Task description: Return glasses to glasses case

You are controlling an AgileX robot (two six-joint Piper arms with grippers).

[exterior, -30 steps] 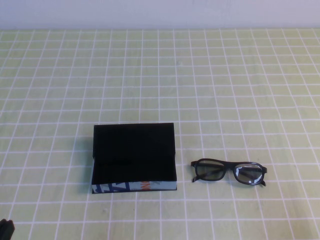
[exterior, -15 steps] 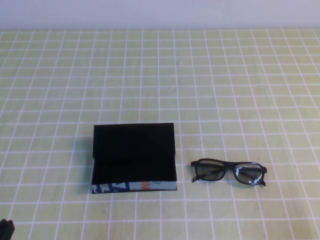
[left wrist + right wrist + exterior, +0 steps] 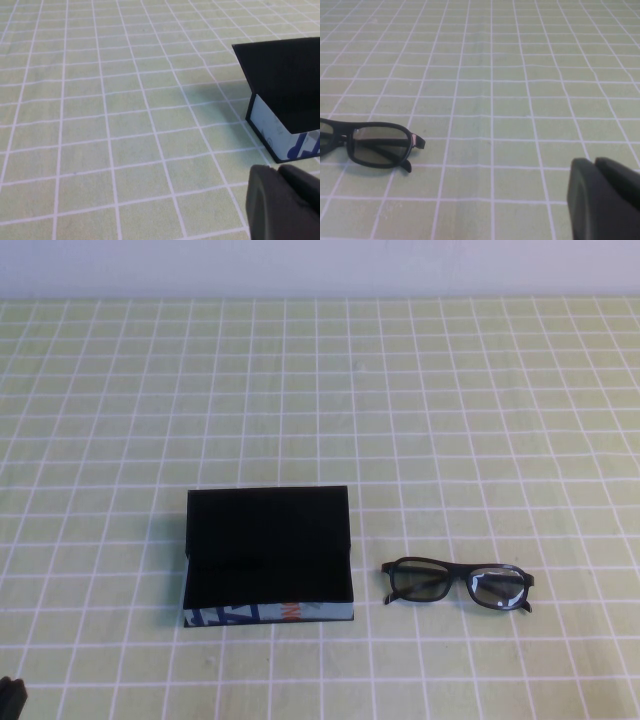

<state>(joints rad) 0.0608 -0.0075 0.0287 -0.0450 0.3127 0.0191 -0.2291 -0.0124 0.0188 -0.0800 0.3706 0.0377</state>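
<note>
A pale green cloth with a white grid covers the surface (image 3: 420,420), running back to a plain light wall, and on it we find only two things. The glasses (image 3: 458,584) lie on the robot's right side of the near half, folded or at least lying flat with the lenses facing the robot, their long axis running left to right across the grid. The glasses case (image 3: 268,555) sits just to their left, apart from them by a narrow strip of cloth, its black lid raised at the back and its printed blue-and-white strip with an orange mark facing the robot; the black inside looks empty as far as we can make out. Our right hand (image 3: 604,200) shows only as a dark tip in its own wrist view, low over the cloth with the glasses ahead of it and off to one side, and it holds nothing; it is fully shut. Our left hand (image 3: 282,202) hangs near the corner of the case, also empty, its jaws equally shut, and just a dark scrap of it shows at the near left edge of the high view. We judge the right arm the nearer one for the glasses, and the short carry leftward into the case follows their long axis.
</note>
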